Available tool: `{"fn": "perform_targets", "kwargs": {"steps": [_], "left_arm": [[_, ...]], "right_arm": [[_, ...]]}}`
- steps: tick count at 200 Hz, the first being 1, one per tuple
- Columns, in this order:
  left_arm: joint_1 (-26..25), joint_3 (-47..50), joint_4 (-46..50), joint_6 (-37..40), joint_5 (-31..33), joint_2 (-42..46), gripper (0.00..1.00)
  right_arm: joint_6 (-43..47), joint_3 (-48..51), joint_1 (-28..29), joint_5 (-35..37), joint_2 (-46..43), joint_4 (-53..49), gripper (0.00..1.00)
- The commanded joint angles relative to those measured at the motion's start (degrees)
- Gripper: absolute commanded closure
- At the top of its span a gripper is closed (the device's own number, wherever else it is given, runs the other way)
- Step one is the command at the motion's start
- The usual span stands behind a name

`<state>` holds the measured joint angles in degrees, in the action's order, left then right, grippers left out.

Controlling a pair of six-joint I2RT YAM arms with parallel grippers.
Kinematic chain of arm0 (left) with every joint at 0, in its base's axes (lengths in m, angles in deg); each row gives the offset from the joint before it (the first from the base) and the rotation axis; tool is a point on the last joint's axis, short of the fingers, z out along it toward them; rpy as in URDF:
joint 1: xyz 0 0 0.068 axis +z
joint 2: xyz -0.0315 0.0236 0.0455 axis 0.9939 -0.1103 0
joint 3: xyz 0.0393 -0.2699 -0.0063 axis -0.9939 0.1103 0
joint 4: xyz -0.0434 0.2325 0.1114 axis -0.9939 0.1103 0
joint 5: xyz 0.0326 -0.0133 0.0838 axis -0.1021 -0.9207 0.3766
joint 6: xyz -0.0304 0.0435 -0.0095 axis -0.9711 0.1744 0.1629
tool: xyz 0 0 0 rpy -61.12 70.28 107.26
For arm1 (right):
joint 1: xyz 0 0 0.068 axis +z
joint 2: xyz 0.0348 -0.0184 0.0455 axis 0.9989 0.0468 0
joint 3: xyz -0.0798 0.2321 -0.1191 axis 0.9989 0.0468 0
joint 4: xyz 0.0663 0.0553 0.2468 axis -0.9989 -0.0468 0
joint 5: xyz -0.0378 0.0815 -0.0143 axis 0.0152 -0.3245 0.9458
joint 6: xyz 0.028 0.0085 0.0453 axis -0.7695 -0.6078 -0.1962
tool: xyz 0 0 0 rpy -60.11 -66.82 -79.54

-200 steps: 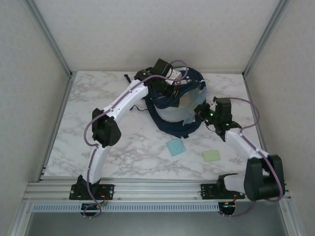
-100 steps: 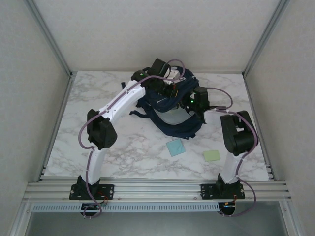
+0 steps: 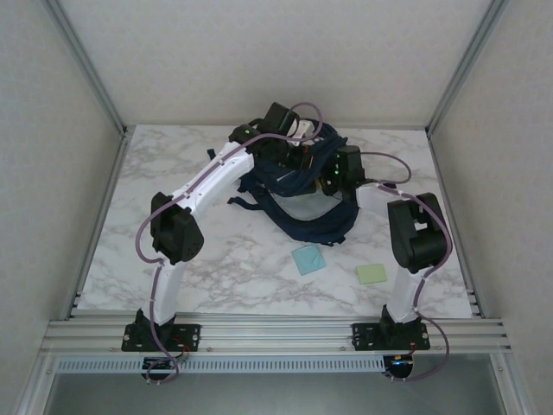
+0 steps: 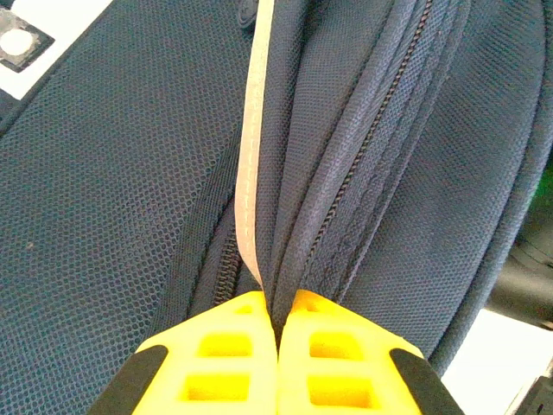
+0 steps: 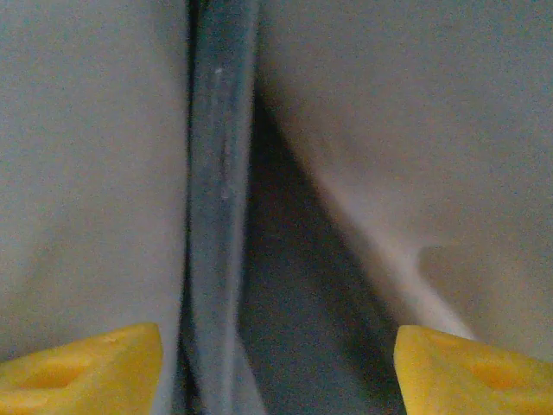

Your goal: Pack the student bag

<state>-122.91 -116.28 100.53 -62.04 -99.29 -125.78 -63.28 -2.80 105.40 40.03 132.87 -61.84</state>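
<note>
Navy student bag [image 3: 302,220] lies at far centre of marble surface [image 3: 216,259]. Left fingers [image 4: 233,346] pinched tight on bag fabric beside the zipper [image 4: 363,164]. Right fingers [image 5: 86,363] spread wide, gripping nothing, facing pale lining [image 5: 415,130].

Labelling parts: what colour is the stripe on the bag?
The stripe is white; left wrist view shows it best.
</note>
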Motion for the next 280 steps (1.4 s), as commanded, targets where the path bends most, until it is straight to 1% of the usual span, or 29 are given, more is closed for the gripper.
{"fn": "perform_targets", "kwargs": {"steps": [1,34,69,75,87,100,107,121,140,154,176,194,205,215,223,236,251,263,280], "left_arm": [[0.2,-0.6,-3.1,-1.7,-0.6,2.3,1.0],[0.4,0.0,-3.2,-1.6,1.6,1.5,1.0],[0.6,1.0,-2.0,-2.0,3.0,1.7,1.0],[0.6,1.9,-2.0,-2.0,3.4,2.2,0.94],[0.7,5.1,-3.1,-2.0,4.9,4.2,0.74],[1.1,10.0,-4.7,-1.9,6.6,7.3,0.56],[1.4,12.9,-6.1,-2.0,7.5,8.9,0.48],[2.3,19.8,-8.8,-2.0,9.6,13.1,0.41],[4.4,28.8,-11.8,-2.5,12.3,18.0,0.37],[6.5,33.6,-12.8,-3.9,13.8,20.3,0.34],[10.0,40.3,-15.7,-8.6,13.7,22.2,0.33],[12.2,44.3,-19.7,-11.8,12.7,22.0,0.37],[13.2,45.3,-21.4,-12.0,12.1,20.9,0.44],[13.6,45.4,-22.9,-10.9,11.3,19.5,0.57],[13.7,44.8,-23.6,-9.4,10.4,17.9,0.65],[13.7,43.3,-24.9,-6.8,8.5,15.3,0.74],[13.7,41.5,-26.7,-4.9,5.1,12.5,0.74],[13.6,40.6,-28.4,-3.6,2.4,10.9,0.71],[13.6,38.8,-28.7,-2.3,2.0,7.7,0.68]], "right_arm": [[4.7,1.5,-0.7,3.9,-6.6,-14.1,0.25],[10.9,4.0,-1.8,4.6,-15.9,-24.8,0.24],[18.4,6.6,-1.9,8.6,-26.8,-37.0,0.24],[19.5,7.2,-1.9,9.5,-28.6,-38.9,0.24],[21.3,8.2,-1.8,10.8,-31.6,-41.8,0.24],[22.9,8.5,-1.9,11.9,-34.0,-44.6,0.24],[23.7,8.5,-1.9,12.4,-34.7,-45.7,0.23],[25.0,8.4,-1.9,13.2,-35.5,-46.8,0.24],[25.8,7.8,-1.9,14.7,-34.9,-47.1,0.23],[25.8,7.5,-1.9,14.7,-33.4,-46.0,0.23],[25.8,7.1,-1.8,13.1,-30.5,-42.6,0.23],[26.4,6.6,-1.9,12.7,-28.0,-40.2,0.24],[27.1,6.1,-1.9,12.8,-26.5,-39.5,0.24],[27.9,5.6,-1.9,12.9,-25.4,-39.2,0.25],[28.4,5.3,-1.9,13.0,-24.8,-39.1,0.26],[29.1,5.0,-1.8,13.0,-23.9,-39.1,0.26],[29.7,5.1,-1.9,12.8,-23.4,-38.9,0.26],[29.9,5.7,-1.9,13.1,-23.4,-38.8,0.26],[29.7,6.7,-1.9,13.3,-23.4,-38.4,0.26]]}}
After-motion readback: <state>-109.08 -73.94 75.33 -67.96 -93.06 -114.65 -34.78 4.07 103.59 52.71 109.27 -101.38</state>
